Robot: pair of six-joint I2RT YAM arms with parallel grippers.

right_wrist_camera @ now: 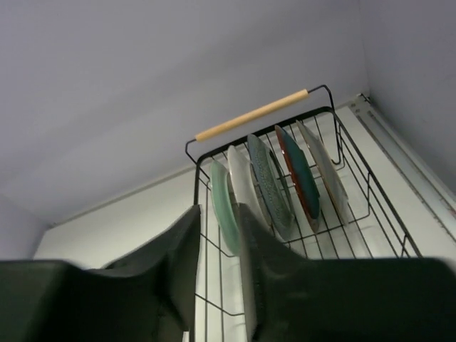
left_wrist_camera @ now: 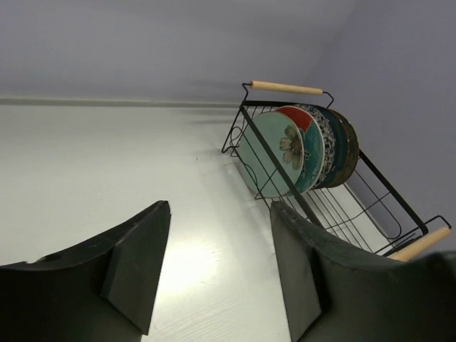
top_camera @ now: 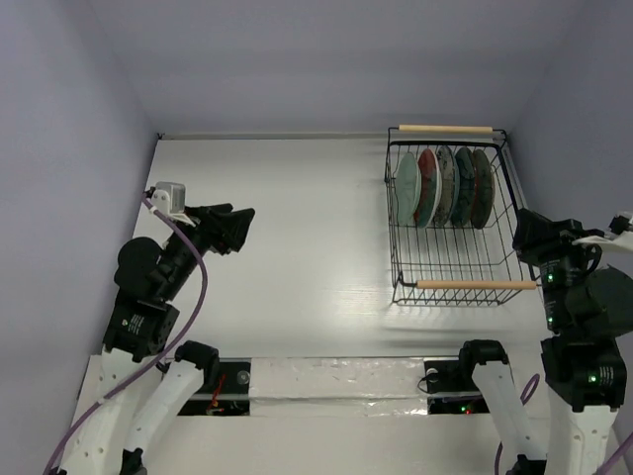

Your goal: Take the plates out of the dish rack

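The black wire dish rack with two wooden handles stands at the right of the table. Several plates stand on edge in its far half: a pale mint one leftmost, then a red one, a patterned one and two dark ones. My left gripper is open and empty, far to the left of the rack, and faces the plates. My right gripper is beside the rack's right side, raised. In its wrist view the right gripper has a narrow gap and holds nothing, with the plates beyond it.
Lilac walls close in the table at the far, left and right sides. The rack's right side lies close to the right wall. A silver taped strip runs along the near edge between the arm bases. A purple cable hangs from the left arm.
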